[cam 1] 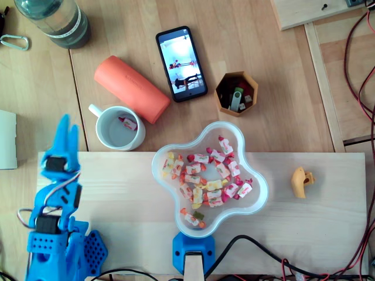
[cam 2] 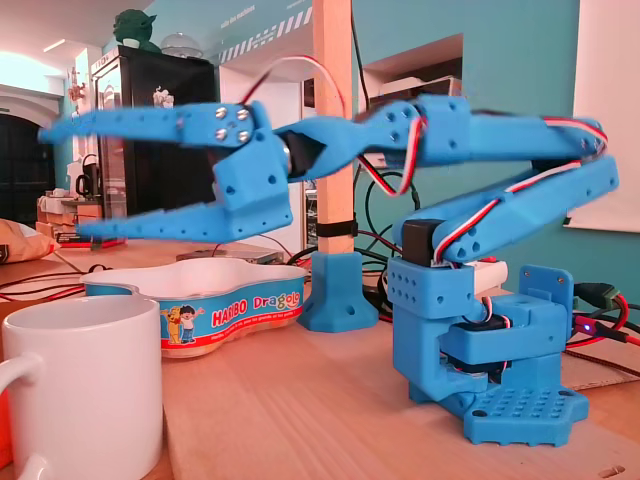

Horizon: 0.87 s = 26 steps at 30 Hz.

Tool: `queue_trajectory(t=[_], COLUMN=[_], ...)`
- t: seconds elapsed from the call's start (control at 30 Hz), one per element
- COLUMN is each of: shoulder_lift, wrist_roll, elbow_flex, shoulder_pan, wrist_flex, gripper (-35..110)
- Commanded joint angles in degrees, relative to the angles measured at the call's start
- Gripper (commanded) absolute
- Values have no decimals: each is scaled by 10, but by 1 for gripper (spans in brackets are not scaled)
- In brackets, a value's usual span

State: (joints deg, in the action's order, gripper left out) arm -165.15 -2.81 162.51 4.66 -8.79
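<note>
Behind: teal wall (cam 2: pixel 515 45), wooden post (cam 2: pixel 332 30), black cabinet (cam 2: pixel 140 170), perhaps fridge; daylight left.

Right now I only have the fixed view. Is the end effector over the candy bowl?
Observer: No. In the overhead view the blue end effector is left of the clear lobed plastic bowl, apart from it.
Operator: Anything in the mug?
Observer: The white ceramic mug holds one wrapped candy.
Operator: Bowl's far side?
Observer: A small yellow-orange object lies on the light wooden board, right of the bowl, not touching it.
</note>
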Motion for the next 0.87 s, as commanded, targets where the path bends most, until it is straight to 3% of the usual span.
queue_trajectory(t=[0.0, 0.2, 0.83], shoulder_lift=[-91, -249, -250], wrist_roll=[-7, 2, 2], elbow_flex=[54, 156, 176], shoulder_pan=[-29, -55, -53], wrist_flex=[93, 139, 145], gripper=[28, 28, 28])
